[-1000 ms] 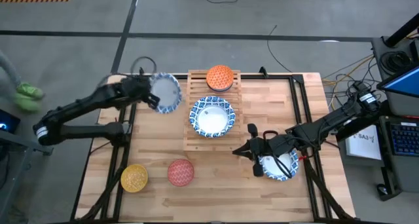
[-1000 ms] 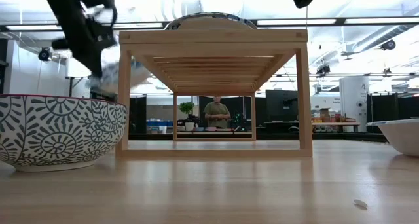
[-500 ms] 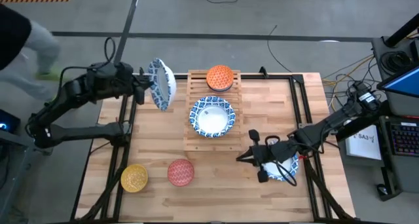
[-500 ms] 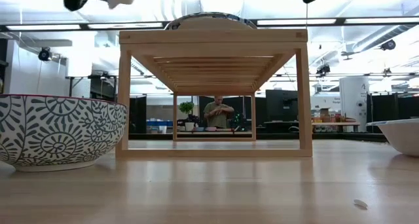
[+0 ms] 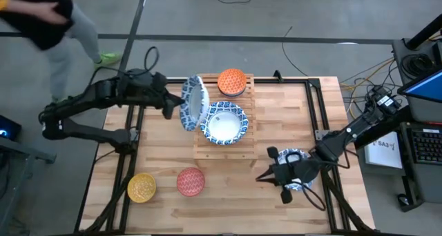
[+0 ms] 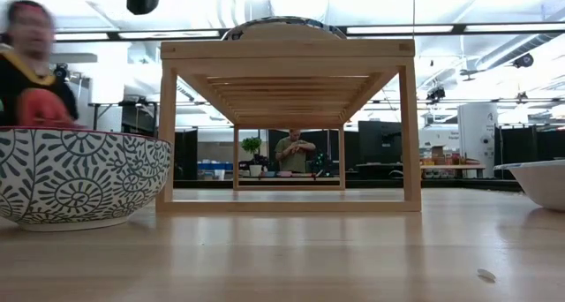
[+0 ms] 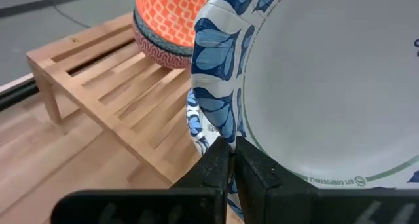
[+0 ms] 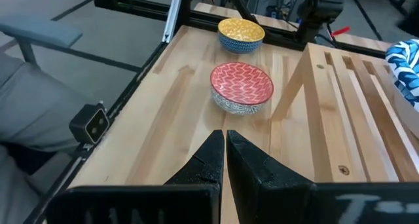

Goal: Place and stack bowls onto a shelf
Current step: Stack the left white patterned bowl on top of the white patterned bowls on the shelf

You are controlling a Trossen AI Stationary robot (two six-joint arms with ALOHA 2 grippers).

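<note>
My left gripper [image 5: 174, 106] is shut on a wide blue-patterned bowl [image 5: 193, 102], held on edge at the left side of the slatted shelf [image 5: 204, 143]. A second wide bowl [image 5: 223, 122] rests on the shelf's middle, and the orange bowl [image 5: 232, 82] sits on its far end. The red bowl [image 5: 190, 181] and the yellow bowl [image 5: 141, 188] stand on the table near the left near corner. My right gripper [image 5: 262, 177] is shut, empty and above the table right of the shelf. A third wide bowl [image 5: 297, 175] lies under its wrist. My left gripper pinches the wide bowl's rim [image 7: 219, 129] between its two fingers [image 7: 211, 168], one on each face of the wall. It comes roughly level from the table's left. The bowl is lifted clear and tipped nearly on edge beside the bowl on the shelf.
In the low view the shelf [image 6: 287, 125] stands on four legs with open room beneath, the red bowl's patterned wall [image 6: 79, 178] close on the left. A person [image 5: 48, 15] moves past the table's far left corner. Black frame rails [image 5: 318, 112] border the table.
My left gripper has carried the wide bowl up and toward the table's right, from near the left far corner to the shelf's left side, tipping it from nearly flat onto its edge. My right gripper has drifted slightly toward the near edge. A person has walked in at the far left.
</note>
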